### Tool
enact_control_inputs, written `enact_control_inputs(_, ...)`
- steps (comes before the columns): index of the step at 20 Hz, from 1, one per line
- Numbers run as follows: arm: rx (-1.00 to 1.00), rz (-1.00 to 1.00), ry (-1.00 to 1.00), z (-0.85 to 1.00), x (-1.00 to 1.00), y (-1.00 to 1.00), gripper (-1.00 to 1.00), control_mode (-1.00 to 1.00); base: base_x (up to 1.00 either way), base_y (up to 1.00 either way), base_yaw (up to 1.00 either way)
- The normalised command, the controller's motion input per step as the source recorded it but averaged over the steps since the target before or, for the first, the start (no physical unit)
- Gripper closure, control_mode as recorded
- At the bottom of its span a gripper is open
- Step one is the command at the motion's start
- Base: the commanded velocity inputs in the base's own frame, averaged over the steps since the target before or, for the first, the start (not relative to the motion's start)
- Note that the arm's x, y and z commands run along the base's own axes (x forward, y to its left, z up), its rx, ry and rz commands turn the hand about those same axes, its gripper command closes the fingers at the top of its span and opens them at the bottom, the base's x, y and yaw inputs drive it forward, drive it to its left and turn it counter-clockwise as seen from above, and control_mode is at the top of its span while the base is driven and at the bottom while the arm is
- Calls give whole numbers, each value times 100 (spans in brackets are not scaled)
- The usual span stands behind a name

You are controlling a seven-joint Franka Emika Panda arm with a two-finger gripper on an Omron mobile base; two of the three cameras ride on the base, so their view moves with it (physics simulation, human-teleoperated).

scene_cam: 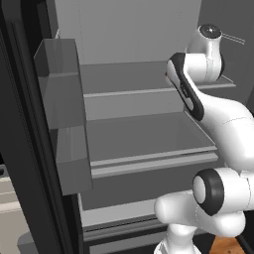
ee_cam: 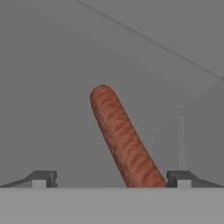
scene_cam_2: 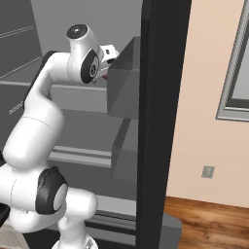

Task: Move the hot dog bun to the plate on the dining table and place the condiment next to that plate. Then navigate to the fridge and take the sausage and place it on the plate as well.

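Presently the sausage [ee_cam: 124, 139], a slim reddish-brown cylinder with darker grill bands and rounded ends, lies on a smooth pale grey shelf [ee_cam: 57, 109] inside the fridge [scene_cam: 144, 94], slanting between the spread fingertips [ee_cam: 41, 178] of the gripper [ee_cam: 111, 179], released and holding nothing. Wood floor [scene_cam_2: 209, 226] beside.

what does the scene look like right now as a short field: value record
place: open fridge, pale grey inside
shelves: two bare ones in the left base view
door bins: dark, on the open door
sausage: reddish-brown, lying on a grey fridge surface, slanted between the finger tips in the hand view
gripper: open, around the sausage's near end, not closed on it
arm: reaching into the fridge's upper part
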Motion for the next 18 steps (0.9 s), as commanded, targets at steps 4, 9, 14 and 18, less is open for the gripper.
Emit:
enact_control_inputs(4,-1,4,0,-6,38,-7,-100,-100,0,0,0)
enact_control_inputs(9,0,4,0,-20,33,-11,-100,-100,0,0,0)
enact_control_inputs(14,0,4,0,-34,18,-2,-100,-100,0,0,0)
enact_control_inputs(18,0,6,4,-45,15,0,-100,-100,0,0,0)
